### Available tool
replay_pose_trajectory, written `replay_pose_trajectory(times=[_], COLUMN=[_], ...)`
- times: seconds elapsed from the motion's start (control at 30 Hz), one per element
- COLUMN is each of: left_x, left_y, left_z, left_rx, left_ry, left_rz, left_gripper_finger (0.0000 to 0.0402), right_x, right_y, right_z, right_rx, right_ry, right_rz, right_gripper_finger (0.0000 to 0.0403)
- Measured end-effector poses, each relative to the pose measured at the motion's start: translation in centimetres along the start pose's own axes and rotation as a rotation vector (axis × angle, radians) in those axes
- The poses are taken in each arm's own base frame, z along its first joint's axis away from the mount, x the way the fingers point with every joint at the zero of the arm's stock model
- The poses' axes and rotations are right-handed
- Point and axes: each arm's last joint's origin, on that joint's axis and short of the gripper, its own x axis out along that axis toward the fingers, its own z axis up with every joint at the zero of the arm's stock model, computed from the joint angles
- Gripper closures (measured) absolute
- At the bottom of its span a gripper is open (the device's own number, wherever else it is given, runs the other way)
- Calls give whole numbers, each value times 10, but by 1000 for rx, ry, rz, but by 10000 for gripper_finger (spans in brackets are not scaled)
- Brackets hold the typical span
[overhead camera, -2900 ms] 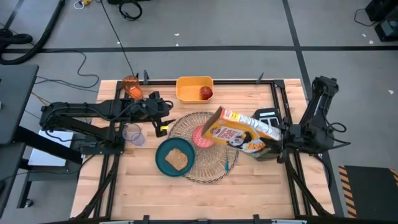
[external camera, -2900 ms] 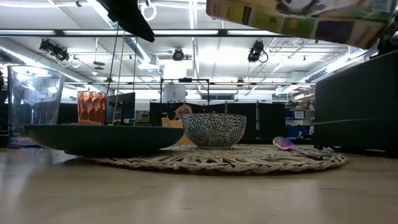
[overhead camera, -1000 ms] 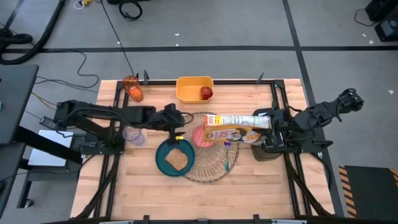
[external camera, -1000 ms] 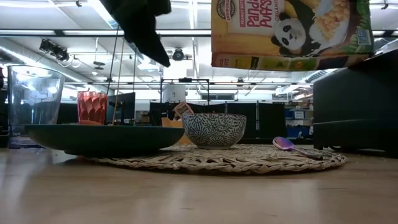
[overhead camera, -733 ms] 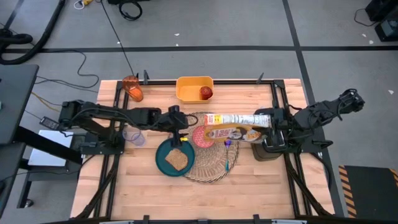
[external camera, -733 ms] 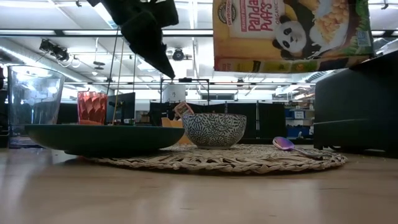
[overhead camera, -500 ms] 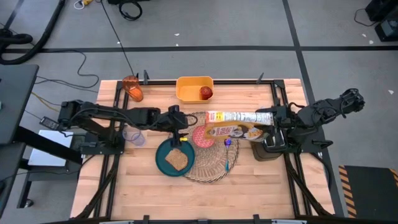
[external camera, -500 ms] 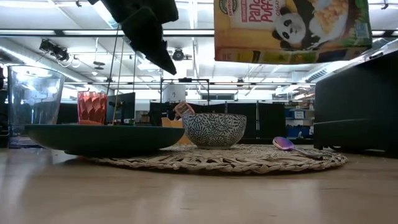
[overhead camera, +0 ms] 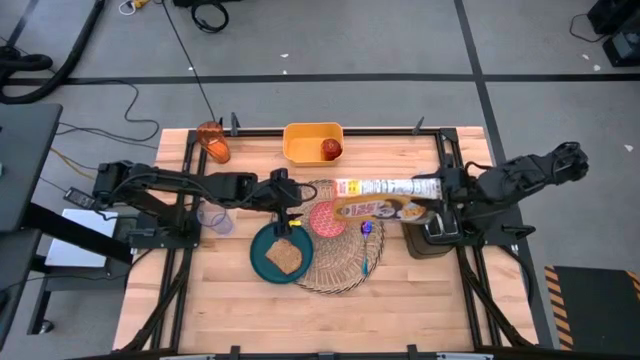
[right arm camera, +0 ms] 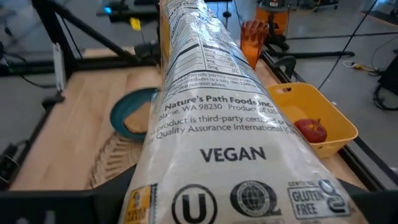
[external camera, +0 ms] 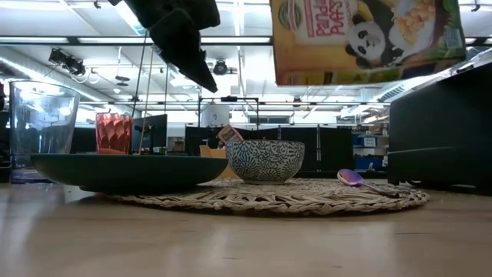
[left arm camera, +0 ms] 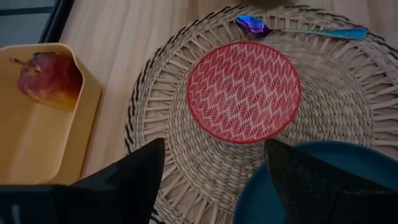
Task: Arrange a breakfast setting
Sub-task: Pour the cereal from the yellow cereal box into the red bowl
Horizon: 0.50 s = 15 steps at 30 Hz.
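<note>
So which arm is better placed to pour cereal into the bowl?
The right. Its gripper already holds the cereal box above the pink bowl, while the left gripper hangs open and empty beside it.

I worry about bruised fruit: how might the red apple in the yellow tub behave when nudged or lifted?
The red apple looks round and smooth, so it would probably roll when nudged, though the yellow tub walls should stop it. Its glossy skin may slip in a pincer. It seems firm, not floppy.
</note>
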Motion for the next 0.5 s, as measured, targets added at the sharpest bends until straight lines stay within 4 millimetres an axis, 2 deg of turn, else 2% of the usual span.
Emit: replay_pose_trajectory(times=[0.5], left_x=[0], left_y=[0], left_z=[0], left_rx=[-8], left_ry=[-3], left_rz=[0], left_gripper_finger=[118], right_x=[19], right_y=[0], right_z=[5], right_rx=[-40], right_ry=[39], right_rz=[4], right_gripper_finger=[188])
